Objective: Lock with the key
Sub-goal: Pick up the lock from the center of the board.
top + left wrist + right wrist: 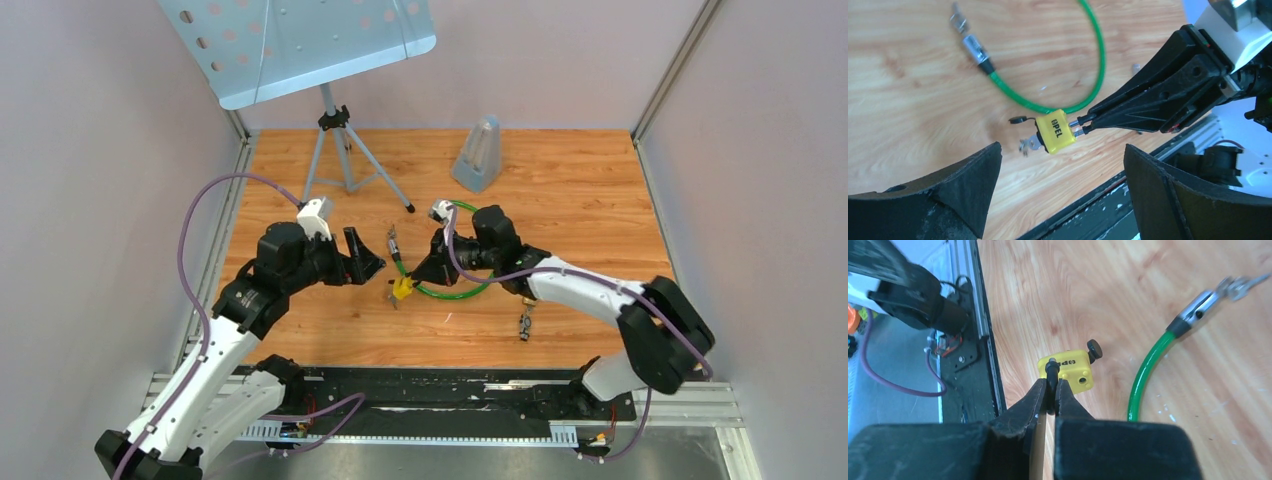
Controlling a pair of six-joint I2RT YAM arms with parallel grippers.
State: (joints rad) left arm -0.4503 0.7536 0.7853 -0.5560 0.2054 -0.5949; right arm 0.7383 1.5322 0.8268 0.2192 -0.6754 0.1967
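Your right gripper (1051, 386) is pinched shut on the shackle of the yellow lock. That holds the lock near the middle of the tabletop (903, 105); it is lifted well clear of the wood. Your left gripper (1061, 150) hangs wide open and empty just left of the lock, touching nothing. The key (1027, 145) looks seated in the body's left-hand face, pointing toward that open gripper. The green cable (1098, 70) curls away to the right and far side. Its metal free end (975, 50) lies on the wood just beyond the lock, apart from it.

The step in hand, as I read it, is getting the left gripper onto the key. Keep the right gripper clamped and motionless, because its hold is on the slim shackle and any twist could let the body swivel. Bring the left gripper in along the key's axis with a finger on either side of the flat bow. Close only when both pads face the bow squarely. Turn about the key's own axis rather than sweeping the wrist, or you may lever the lock out of the right gripper. The free end is not in the body, and it doesn't belong there: the lock has its own shackle.
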